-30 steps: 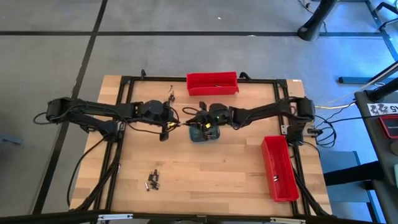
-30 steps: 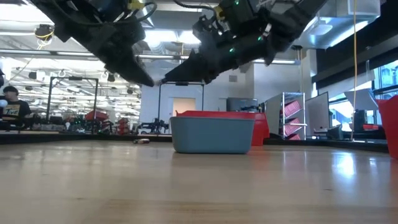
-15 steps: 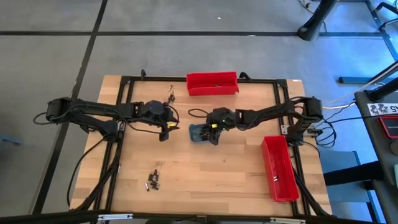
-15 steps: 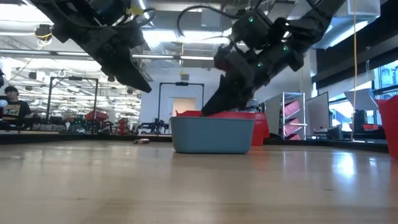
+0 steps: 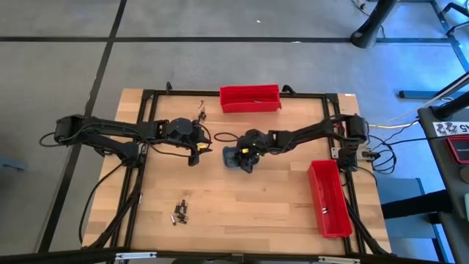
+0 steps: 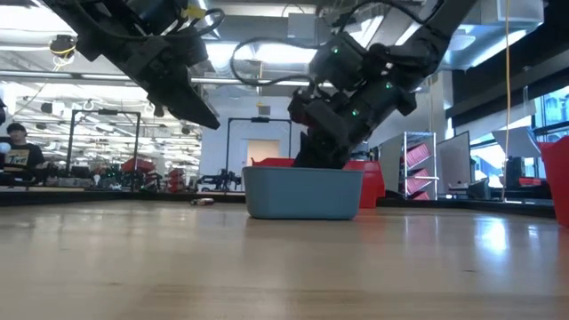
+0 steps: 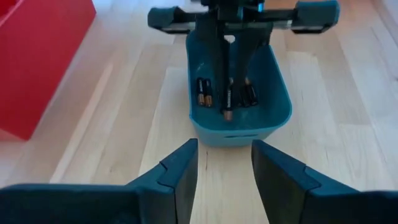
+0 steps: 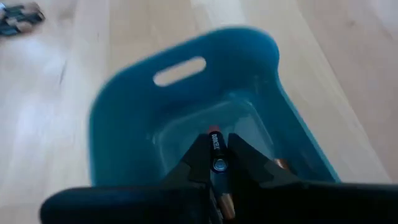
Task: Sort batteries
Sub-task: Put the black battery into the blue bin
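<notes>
Wooden table: battery pinched by right end effector over blue tray.

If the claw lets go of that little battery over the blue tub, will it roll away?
Probably not far. The battery is round and smooth, so it likely rolls, but the tub walls should stop it. The right gripper pinches it.

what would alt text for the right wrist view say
The right gripper holds one battery between its fingertips above the inside of a blue tray on a wooden table.
</notes>
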You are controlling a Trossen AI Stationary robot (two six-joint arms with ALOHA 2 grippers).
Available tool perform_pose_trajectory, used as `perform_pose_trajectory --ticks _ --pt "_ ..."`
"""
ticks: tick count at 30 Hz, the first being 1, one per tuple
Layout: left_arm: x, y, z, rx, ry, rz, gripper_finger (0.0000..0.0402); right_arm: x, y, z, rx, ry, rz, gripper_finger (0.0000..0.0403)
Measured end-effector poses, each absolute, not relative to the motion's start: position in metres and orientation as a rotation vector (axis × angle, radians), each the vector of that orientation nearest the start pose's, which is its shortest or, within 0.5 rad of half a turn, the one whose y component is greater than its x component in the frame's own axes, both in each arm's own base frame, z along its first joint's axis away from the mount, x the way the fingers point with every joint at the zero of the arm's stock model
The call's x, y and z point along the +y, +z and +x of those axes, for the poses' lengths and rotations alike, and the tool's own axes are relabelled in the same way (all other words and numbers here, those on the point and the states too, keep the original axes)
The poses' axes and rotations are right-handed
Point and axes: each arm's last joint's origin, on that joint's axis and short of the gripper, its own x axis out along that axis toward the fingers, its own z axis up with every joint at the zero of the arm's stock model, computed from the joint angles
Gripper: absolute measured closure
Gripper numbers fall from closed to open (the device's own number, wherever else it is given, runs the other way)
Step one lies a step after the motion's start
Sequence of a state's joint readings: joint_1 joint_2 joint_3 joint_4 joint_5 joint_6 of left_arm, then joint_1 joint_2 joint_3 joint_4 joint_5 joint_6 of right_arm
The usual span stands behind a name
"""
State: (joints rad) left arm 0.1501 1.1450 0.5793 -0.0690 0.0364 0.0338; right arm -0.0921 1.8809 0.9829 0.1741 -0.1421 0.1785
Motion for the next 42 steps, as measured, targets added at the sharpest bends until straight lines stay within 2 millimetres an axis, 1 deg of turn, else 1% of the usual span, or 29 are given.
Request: perform_pose_trajectory --ticks 5,8,10,15,17,20,22,23,26,28,31,37,40,42 --pt "0.033 0.206 0.225 0.633 0.099 -0.026 0.0261 -0.03 0.133 0.371 0.733 -0.025 0.254 0.0371" --pt "0.033 0.206 0.225 0.633 0.099 -0.026 0.0261 -0.03 0.133 0.371 0.74 -0.027 0.254 0.0358" --pt "0.033 0.206 0.225 0.633 0.099 -0.026 0.0261 -0.03 0.132 0.371 0.742 -0.028 0.254 0.0341" --pt "0.033 0.206 0.225 0.633 0.099 -0.026 0.0261 -0.032 0.133 0.37 0.752 -0.031 0.252 0.028" --pt "0.033 0.206 0.225 0.633 0.1 -0.026 0.0261 -0.034 0.139 0.369 0.735 -0.014 0.239 0.0259" --pt "0.033 0.206 0.225 0.634 0.109 -0.031 0.0261 -0.039 0.157 0.366 0.682 -0.006 0.24 0.0236" --pt "0.035 0.206 0.225 0.635 0.169 -0.035 0.0261 -0.044 0.174 0.362 0.637 -0.032 0.223 0.0229" --pt "0.037 0.206 0.225 0.635 0.242 -0.042 0.0261 -0.045 0.182 0.36 0.618 -0.041 0.203 0.0228" --pt "0.049 0.206 0.221 0.596 0.591 -0.107 0.0261 -0.048 0.208 0.352 0.545 -0.095 0.12 0.0227" --pt "0.06 0.204 0.216 0.58 0.767 -0.162 0.0261 -0.048 0.221 0.348 0.501 -0.129 0.084 0.0229" --pt "0.08 0.193 0.209 0.642 0.893 -0.217 0.0259 -0.048 0.23 0.345 0.474 -0.152 0.066 0.0232" --pt "0.124 0.163 0.199 0.753 1.109 -0.327 0.0237 -0.048 0.225 0.343 0.526 -0.148 0.054 0.0233" --pt "0.139 0.145 0.198 0.785 1.157 -0.398 0.0223 -0.047 0.222 0.341 0.557 -0.147 0.057 0.0233" --pt "0.147 0.134 0.2 0.788 1.155 -0.435 0.0215 -0.047 0.222 0.341 0.563 -0.148 0.062 0.0233"
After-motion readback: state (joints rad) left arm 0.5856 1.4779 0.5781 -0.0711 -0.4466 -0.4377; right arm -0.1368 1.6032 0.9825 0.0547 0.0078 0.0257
